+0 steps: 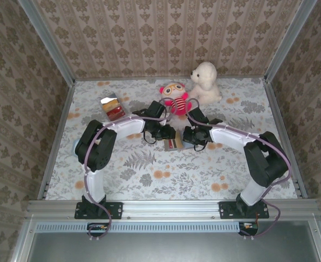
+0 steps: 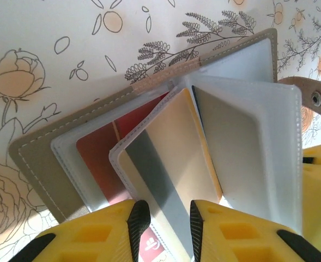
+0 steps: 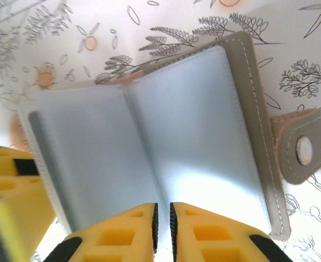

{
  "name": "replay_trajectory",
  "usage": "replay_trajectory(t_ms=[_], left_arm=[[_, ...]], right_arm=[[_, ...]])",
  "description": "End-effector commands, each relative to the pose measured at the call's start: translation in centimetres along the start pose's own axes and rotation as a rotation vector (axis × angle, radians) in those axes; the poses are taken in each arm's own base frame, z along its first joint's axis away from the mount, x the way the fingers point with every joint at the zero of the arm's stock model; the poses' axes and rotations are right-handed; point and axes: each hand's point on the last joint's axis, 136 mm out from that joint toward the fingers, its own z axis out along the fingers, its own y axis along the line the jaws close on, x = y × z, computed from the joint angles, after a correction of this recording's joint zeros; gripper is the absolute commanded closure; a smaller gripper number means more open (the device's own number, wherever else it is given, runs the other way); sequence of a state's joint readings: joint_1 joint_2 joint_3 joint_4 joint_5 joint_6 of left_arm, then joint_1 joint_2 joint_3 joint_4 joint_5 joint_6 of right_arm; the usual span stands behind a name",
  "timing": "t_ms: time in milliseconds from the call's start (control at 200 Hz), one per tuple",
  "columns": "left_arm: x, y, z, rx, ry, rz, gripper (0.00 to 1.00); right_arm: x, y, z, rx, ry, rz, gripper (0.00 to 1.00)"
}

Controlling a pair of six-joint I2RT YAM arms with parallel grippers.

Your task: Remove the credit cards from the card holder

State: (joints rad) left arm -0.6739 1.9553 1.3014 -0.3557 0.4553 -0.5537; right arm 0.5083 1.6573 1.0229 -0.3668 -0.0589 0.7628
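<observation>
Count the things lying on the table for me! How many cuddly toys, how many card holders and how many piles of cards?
Cuddly toys: 2 (white one, pink one)
Card holder: 1
Pile of loose cards: 1
Total: 4

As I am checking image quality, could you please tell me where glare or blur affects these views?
Right wrist view: a white glare patch on the card holder sleeve; left wrist view: the tablecloth looks washed out, the left gripper's fingers slightly soft; top view: evenly lit, details small.
</observation>
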Motion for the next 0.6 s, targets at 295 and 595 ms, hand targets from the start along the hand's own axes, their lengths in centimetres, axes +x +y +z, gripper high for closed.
replay_trajectory(t_ms=[295, 595], left_arm=[[0.2, 0.2, 0.6, -0.017, 0.02, -0.004, 0.64], [0.1, 0.2, 0.8, -0.013, 0.026, -0.008, 0.58]], right_arm=[[0.4, 0.2, -1.3, -0.029, 0.004, -0.058, 0.64], [1.5, 0.5, -0.9, -0.053, 0.036, -0.161, 0.42]])
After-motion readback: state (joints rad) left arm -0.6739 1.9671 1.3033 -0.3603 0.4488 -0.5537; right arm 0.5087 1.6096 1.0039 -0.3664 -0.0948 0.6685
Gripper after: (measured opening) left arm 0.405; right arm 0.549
